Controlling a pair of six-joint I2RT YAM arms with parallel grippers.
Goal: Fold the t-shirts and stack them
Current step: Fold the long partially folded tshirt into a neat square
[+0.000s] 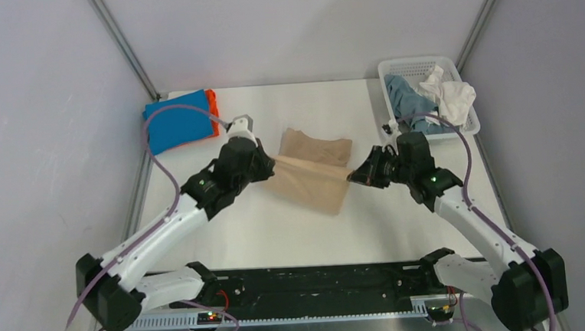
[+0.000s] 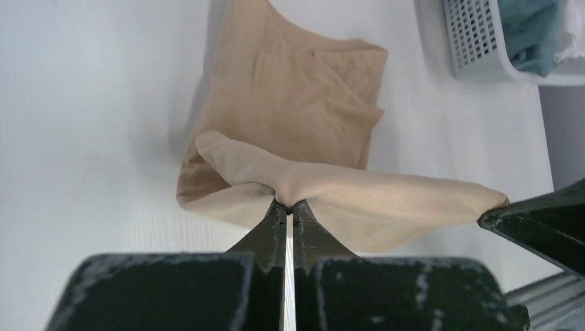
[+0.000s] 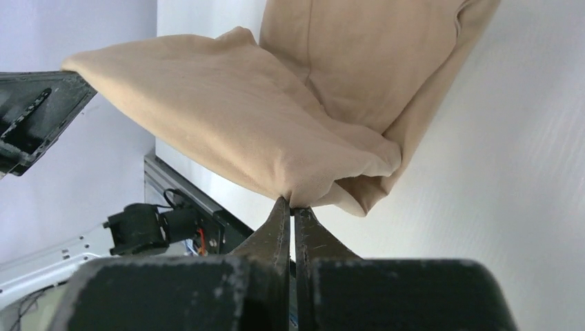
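Note:
The beige t-shirt lies mid-table, its near edge lifted and stretched taut between both grippers. My left gripper is shut on the shirt's left end; in the left wrist view the cloth bunches at the fingertips. My right gripper is shut on the right end, shown in the right wrist view with the cloth draped above. A folded bright blue t-shirt lies on an orange t-shirt at the far left. The white t-shirt and grey-blue t-shirt sit in the basket.
The white mesh basket stands at the far right corner and also shows in the left wrist view. The black rail with the arm bases runs along the near edge. Grey walls close in on both sides.

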